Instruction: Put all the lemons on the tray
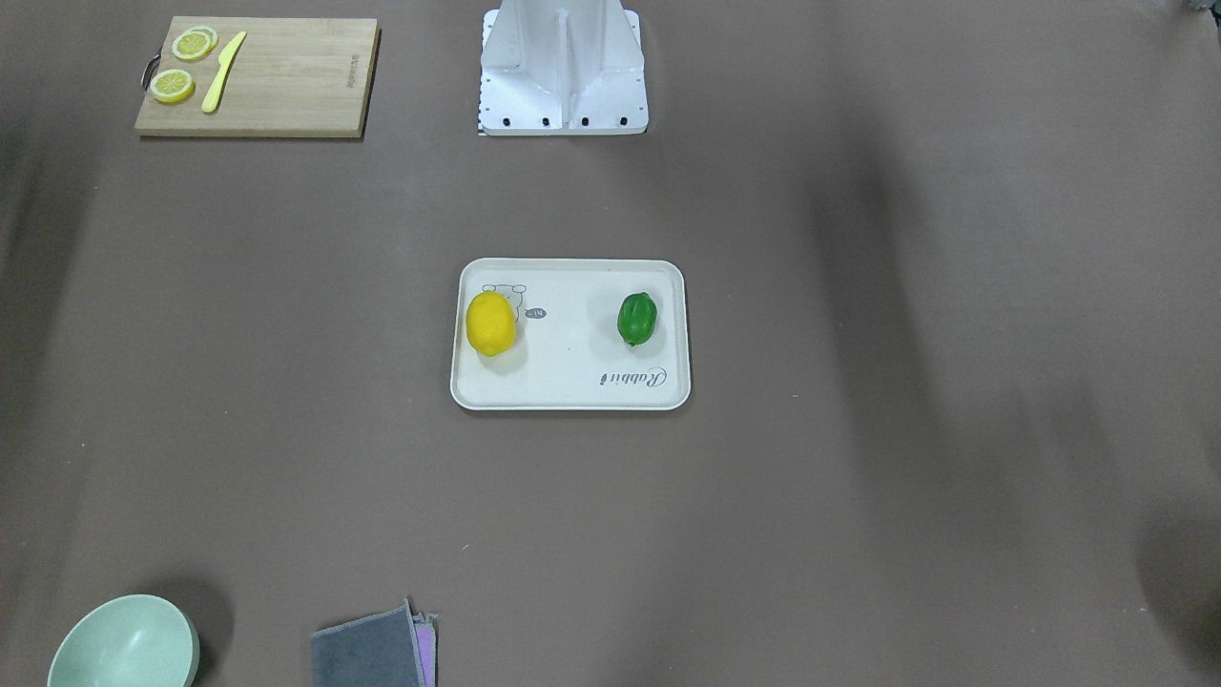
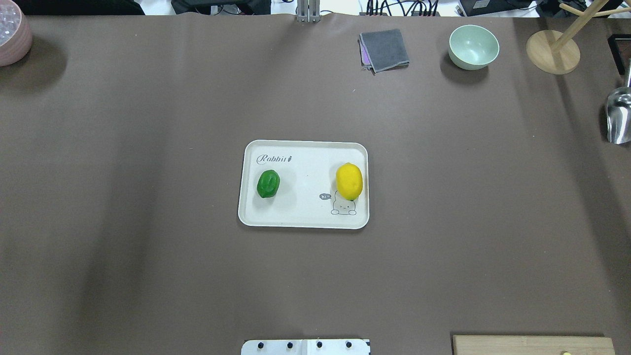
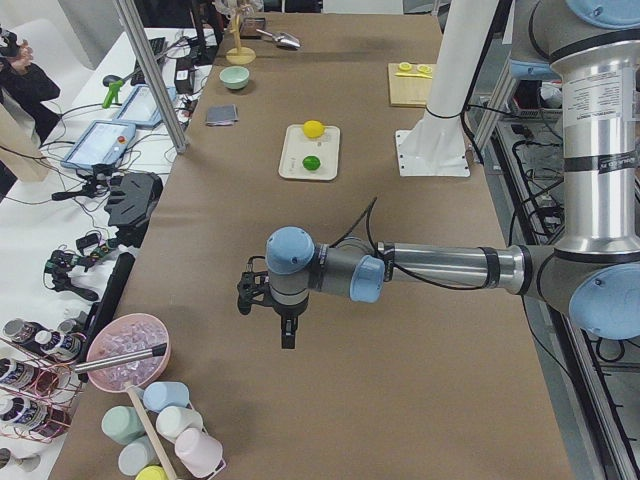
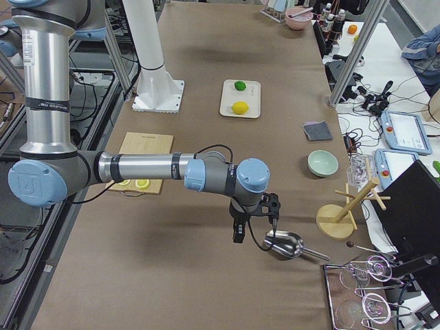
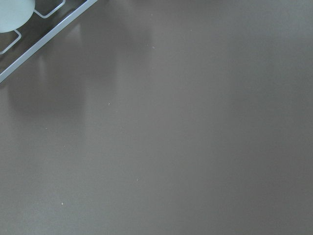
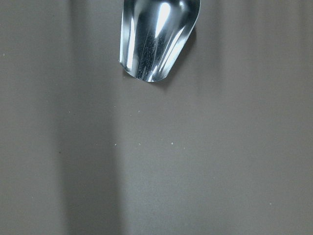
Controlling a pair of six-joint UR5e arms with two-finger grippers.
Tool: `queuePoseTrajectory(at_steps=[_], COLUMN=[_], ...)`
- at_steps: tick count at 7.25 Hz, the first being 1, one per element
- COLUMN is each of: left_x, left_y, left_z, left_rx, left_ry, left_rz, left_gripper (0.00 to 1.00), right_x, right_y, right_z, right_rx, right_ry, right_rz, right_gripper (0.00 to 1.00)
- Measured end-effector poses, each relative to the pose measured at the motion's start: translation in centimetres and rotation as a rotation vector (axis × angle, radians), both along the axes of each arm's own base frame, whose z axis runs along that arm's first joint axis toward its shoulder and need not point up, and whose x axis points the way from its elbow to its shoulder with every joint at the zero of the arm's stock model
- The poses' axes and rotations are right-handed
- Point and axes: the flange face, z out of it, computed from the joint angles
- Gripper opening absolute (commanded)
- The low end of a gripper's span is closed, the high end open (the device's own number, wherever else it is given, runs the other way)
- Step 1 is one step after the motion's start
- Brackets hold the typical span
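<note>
The yellow lemon and the dark green lemon both lie on the cream-white tray at the table's middle, apart from each other. They also show in the front view: yellow lemon, green lemon, tray. My left gripper hangs over bare table far from the tray, seen only in the left side view. My right gripper hangs near a metal scoop, seen only in the right side view. I cannot tell whether either is open or shut.
A wooden cutting board holds lemon slices and a yellow knife. A green bowl, grey cloth, wooden stand, metal scoop and pink bowl stand along the table's edges.
</note>
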Motion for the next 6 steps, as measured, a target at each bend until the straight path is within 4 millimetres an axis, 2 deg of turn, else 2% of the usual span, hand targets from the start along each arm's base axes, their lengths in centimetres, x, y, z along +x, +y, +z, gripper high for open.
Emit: queuePoseTrajectory(at_steps=[2, 4, 6], left_x=[-1.2, -1.9, -2.0], left_y=[1.3, 2.5, 2.8], left_z=[-0.7, -0.3, 0.3], left_rx=[-0.021, -0.035, -0.048], left_ry=[0.005, 0.000, -0.001], left_rz=[-0.028, -0.040, -0.043], left_gripper=[0.98, 0.98, 0.98], right_x=[0.1, 0.1, 0.1], right_y=[0.8, 1.1, 1.3], right_z=[0.4, 0.6, 0.6], right_rx=[-0.012, -0.018, -0.018], right_ry=[0.004, 0.007, 0.008], right_rz=[0.004, 0.007, 0.007], right_gripper=[0.99, 0.99, 0.99])
